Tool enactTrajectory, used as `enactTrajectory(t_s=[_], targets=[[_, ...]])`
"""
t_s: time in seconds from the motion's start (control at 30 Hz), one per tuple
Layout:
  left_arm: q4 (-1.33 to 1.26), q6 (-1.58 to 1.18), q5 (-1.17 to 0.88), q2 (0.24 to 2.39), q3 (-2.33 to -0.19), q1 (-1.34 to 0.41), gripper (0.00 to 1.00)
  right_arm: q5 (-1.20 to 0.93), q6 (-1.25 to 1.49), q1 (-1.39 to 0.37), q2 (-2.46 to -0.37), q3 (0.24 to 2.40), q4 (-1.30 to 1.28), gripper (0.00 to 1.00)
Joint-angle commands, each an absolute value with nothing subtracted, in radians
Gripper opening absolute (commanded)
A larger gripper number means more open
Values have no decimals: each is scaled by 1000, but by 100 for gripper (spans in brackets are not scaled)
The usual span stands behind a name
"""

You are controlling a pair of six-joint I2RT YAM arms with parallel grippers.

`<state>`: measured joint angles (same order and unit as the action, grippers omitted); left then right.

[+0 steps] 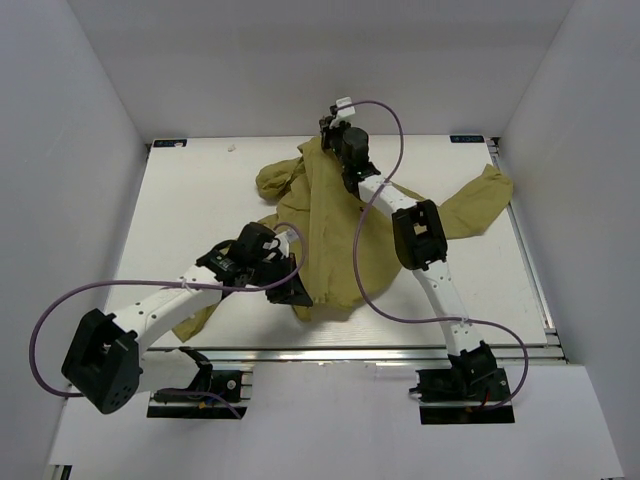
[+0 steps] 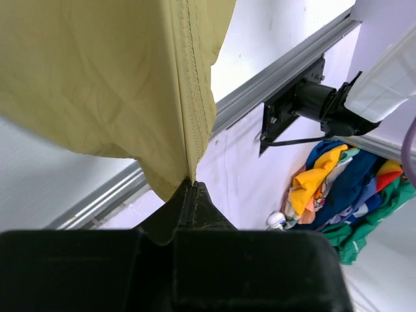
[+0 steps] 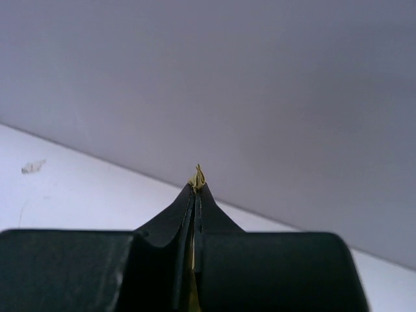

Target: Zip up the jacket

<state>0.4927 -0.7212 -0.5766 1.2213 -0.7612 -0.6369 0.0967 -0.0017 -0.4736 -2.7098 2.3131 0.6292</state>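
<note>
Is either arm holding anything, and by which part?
Both hold the jacket. The left gripper, jaws shut, grips the near end of its stitched edge; the right gripper, jaws shut, pinches a sliver of fabric at its far end.

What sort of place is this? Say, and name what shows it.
Probably a lab's robot test cell: a white table boxed in by white walls, the left arm and the right arm bolted at its near edge, holding the jacket, and a heap of coloured clothes nearby.
</note>
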Motion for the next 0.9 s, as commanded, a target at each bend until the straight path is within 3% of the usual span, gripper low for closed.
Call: enactTrajectory(t_s=[0.0,0.1,0.13,0.2,0.23,0.27,0.3,0.33,0.5,0.6,0.7,0.73,0.77,0.87], targets=[[660,-767,-735,1175,-713,-672,0,161,29,-376,-2691,2332,707,0],[635,-772,-733,1164,-699,-667,0,36,58,-367,-2605,2165,804,0],[646,-764,-723,1167,-706,-666,0,8,60,-367,-2586,2139,811,6],[647,-752,-718,1183,-719,-667,0,-102,63,-368,-2525,2061,819,37],[646,-749,-721,1192,-719,-667,7,-123,72,-368,-2502,2031,824,52],[650,-739,-722,1203,-724,-667,25,-142,81,-370,-2450,2004,827,88],[656,-715,-723,1215,-745,-667,75,-176,81,-368,-2419,1973,824,89],[678,-707,-706,1232,-761,-667,98,-184,80,-368,-2389,1909,806,89],[755,-644,-513,1221,-899,-666,98,-94,104,-368,-2102,1714,617,89],[833,-646,-196,1271,-1062,-649,98,24,205,-357,-1856,1520,377,89],[850,-658,-91,1304,-1152,-623,98,161,232,-350,-1683,1344,313,89],[848,-663,40,1324,-1175,-612,98,194,244,-347,-1630,1288,275,89],[851,-676,160,1342,-1227,-576,98,239,253,-336,-1523,1202,243,89],[844,-684,267,1354,-1308,-440,98,291,348,-301,-1354,1134,11,89]])
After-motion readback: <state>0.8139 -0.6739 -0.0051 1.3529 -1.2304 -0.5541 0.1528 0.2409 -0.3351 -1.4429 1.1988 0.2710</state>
